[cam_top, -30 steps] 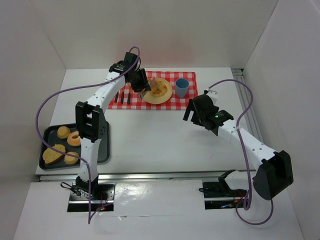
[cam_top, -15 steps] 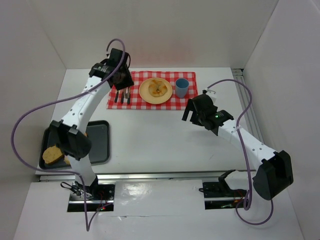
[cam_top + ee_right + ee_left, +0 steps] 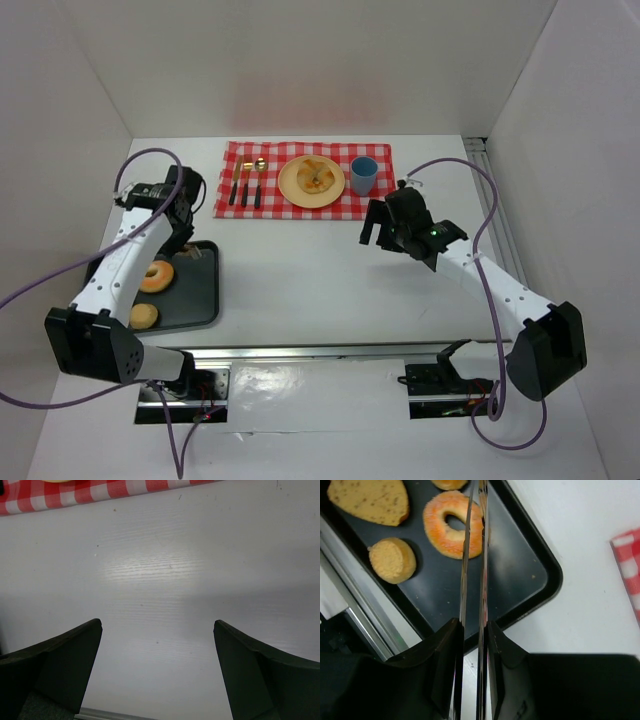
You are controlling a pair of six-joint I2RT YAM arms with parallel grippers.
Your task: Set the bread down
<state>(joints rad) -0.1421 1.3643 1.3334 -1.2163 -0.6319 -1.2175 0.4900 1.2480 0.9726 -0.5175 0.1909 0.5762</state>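
Over the tray, the left end effector is closed empty; the right end effector gapes wide.

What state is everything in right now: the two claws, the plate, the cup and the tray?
left gripper: nearly shut, empty, above the tray.
right gripper: wide open, empty, above the table.
plate: on the checked cloth, bread on it.
cup: upright on the cloth.
tray: holds a doughnut, a slice and two buns.

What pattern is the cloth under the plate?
Red and white checks on the cloth; the top external view shows it best.
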